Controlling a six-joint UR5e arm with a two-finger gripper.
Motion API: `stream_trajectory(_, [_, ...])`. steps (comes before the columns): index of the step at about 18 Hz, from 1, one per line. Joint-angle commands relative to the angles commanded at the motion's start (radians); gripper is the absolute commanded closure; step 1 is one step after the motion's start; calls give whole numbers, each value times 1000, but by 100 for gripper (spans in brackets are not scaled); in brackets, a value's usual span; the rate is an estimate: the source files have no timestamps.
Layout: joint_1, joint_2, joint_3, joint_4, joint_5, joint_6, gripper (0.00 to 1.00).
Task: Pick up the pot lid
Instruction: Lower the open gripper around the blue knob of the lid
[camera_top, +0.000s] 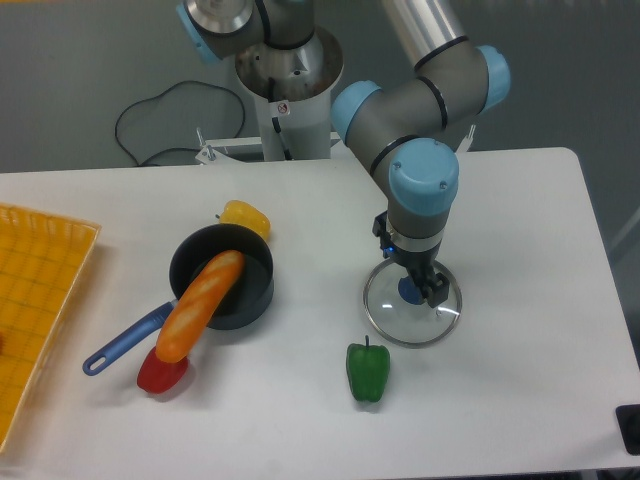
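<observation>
Well, from my end I have the claw over the pot lid, its two fingers spread wide apart with nothing gripped between them. The lid lies on the white desk, on the right side of my view: clear glass with a shiny rim and a blue knob in the middle. I see the knob just beside the gap between the fingertips, though I can't tell from this angle how high above it they are. The arm reaches in from the top of the picture and covers the lid's far edge.

Nearer to me than the lid sits a green bell pepper, its stem pointing towards the lid. Over on the left I've got a black frying pan with a blue handle, and a long orange-brown loaf lies tilted out of it, over the rim. Below the loaf's near end I make out something red, partly hidden. A yellow bell pepper rests just behind the pan, and a yellow-orange crate fills the left edge.
</observation>
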Motion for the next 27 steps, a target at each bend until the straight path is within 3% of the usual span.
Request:
stream_trajectory(6, [35, -18, 0, 6, -40, 0, 0])
stream_trajectory(12, [37, -77, 2, 84, -41, 0, 0])
stream_trajectory(27, [38, -104, -12, 84, -37, -11, 0])
